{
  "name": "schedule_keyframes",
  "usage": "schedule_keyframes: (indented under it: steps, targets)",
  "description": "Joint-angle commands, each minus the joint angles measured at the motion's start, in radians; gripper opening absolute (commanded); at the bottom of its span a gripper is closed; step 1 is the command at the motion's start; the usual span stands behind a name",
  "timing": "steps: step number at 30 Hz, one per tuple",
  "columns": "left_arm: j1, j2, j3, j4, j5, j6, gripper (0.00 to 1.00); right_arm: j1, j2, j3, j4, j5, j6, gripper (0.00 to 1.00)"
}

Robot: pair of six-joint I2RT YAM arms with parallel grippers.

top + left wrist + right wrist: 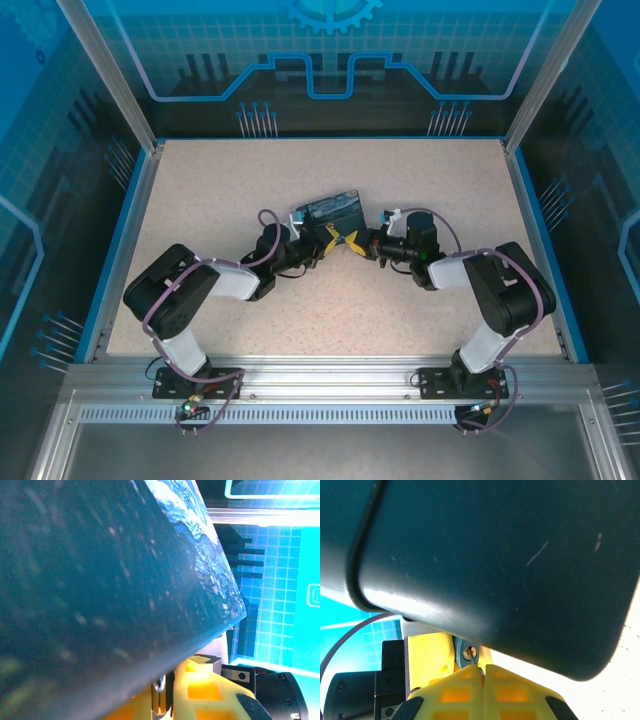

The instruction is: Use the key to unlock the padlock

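Because the two grippers meet tip to tip just on the near side of the tin, this step is all fine alignment. The right gripper (pixel 482 676) has its yellow fingers pressed together on a thin sliver that I take for the key (pixel 480 669). The left gripper (pixel 162 705) pinches a silvery bit of metal, probably the shackle (pixel 159 695). Between them sits the padlock (pixel 466 653), its keyhole facing the key's tip — close, apparently not yet in. Line the key up with the slot, push straight, then twist gently. Just beyond, the tin (pixel 330 210) crowds both wrists — keep the moves small.
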Motion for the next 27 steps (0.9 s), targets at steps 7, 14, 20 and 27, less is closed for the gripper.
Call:
schedule_keyframes:
  steps: [7, 14, 20, 27]
  targets:
    - [-0.038, -0.040, -0.001, 0.051, 0.143, 0.008, 0.00, -0.017, 0.012, 0.079, -0.037, -0.006, -0.089, 0.00]
    - [-0.039, -0.038, 0.002, 0.052, 0.142, 0.011, 0.00, -0.015, 0.099, 0.059, 0.173, -0.031, 0.181, 0.00]
    - [-0.038, -0.038, 0.001, 0.051, 0.143, 0.010, 0.00, -0.014, 0.099, 0.062, 0.152, -0.020, 0.216, 0.00]
    - [-0.039, -0.037, 0.002, 0.054, 0.144, 0.010, 0.00, -0.015, 0.071, 0.089, 0.014, -0.037, 0.103, 0.00]
